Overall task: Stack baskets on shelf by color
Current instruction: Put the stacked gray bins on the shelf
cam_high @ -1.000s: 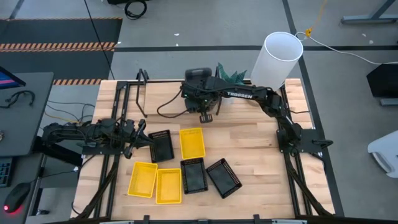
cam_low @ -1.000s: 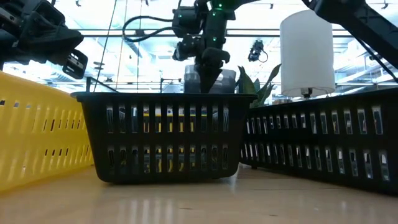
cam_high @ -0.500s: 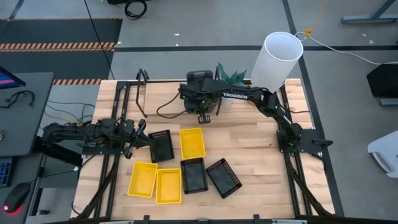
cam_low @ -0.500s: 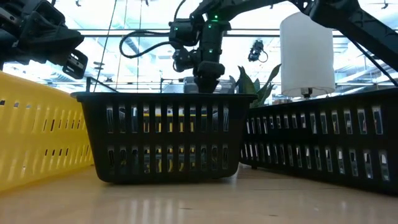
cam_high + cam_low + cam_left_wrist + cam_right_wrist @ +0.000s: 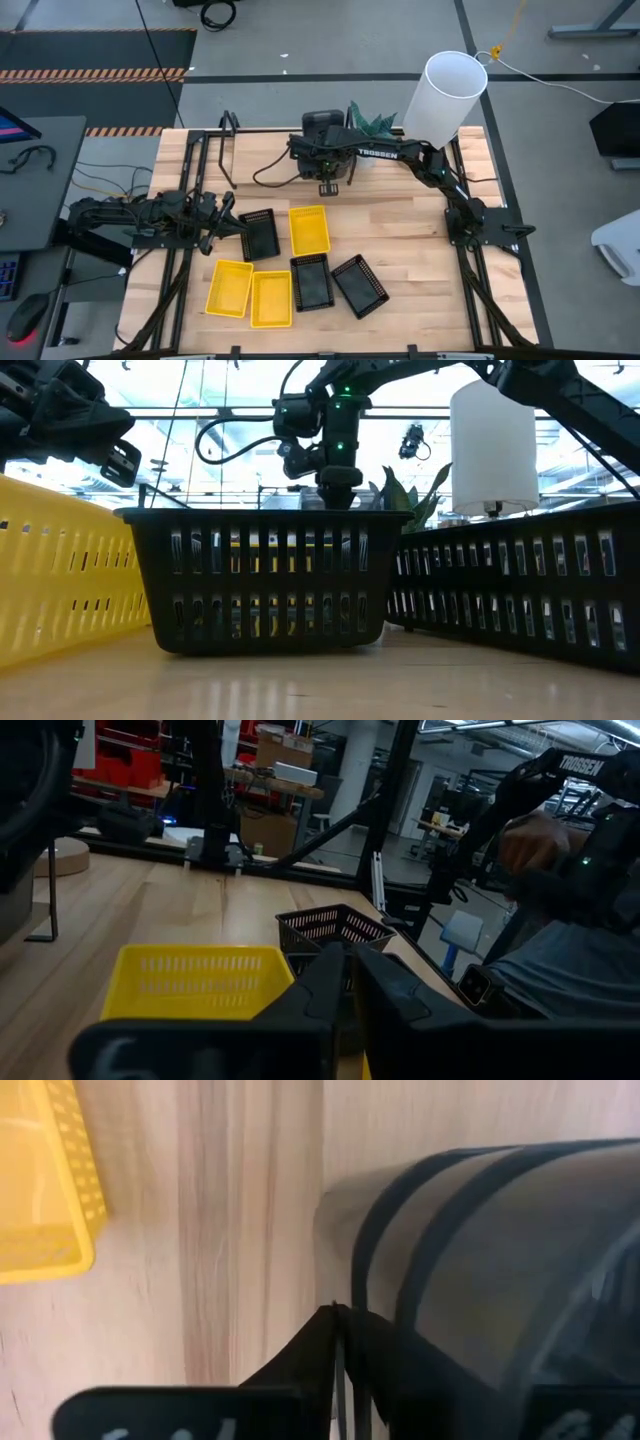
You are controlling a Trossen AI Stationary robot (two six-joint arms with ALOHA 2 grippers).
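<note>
Several dark grey baskets (image 5: 500, 1260), nested with rounded corners, sit at the table's far middle. My right gripper (image 5: 340, 1325) points down at their near rim, almost shut. Three yellow baskets (image 5: 310, 229) (image 5: 230, 287) (image 5: 271, 298) and three black mesh baskets (image 5: 260, 233) (image 5: 312, 282) (image 5: 360, 285) lie flat on the wood. My left gripper (image 5: 228, 212) rests shut at the left, beside the far-left black basket. A black tube frame with a loop end (image 5: 229, 125) stands at the far left. I cannot tell the shelf's board from the tabletop. My right gripper comes from above, pointing steeply down, onto the top grey basket's rim (image 5: 350, 1280) at the end nearest the yellow baskets. Its fingers (image 5: 310, 1360) stand one on each side of the thin wall, with only a slit between them. They hide the contact itself. The basket sits level.
A tall white cylinder (image 5: 445, 95) and a green plant (image 5: 372, 120) stand at the far right corner. Black frame rails (image 5: 470, 290) run along both table sides. Bare wood lies between the grey baskets and the yellow basket (image 5: 45, 1190).
My right gripper has sunk a little at the table's far middle and rolled slightly. The grey basket under it, which showed above the black basket's rim in the low view, has sunk lower, but its top still shows above that rim.
</note>
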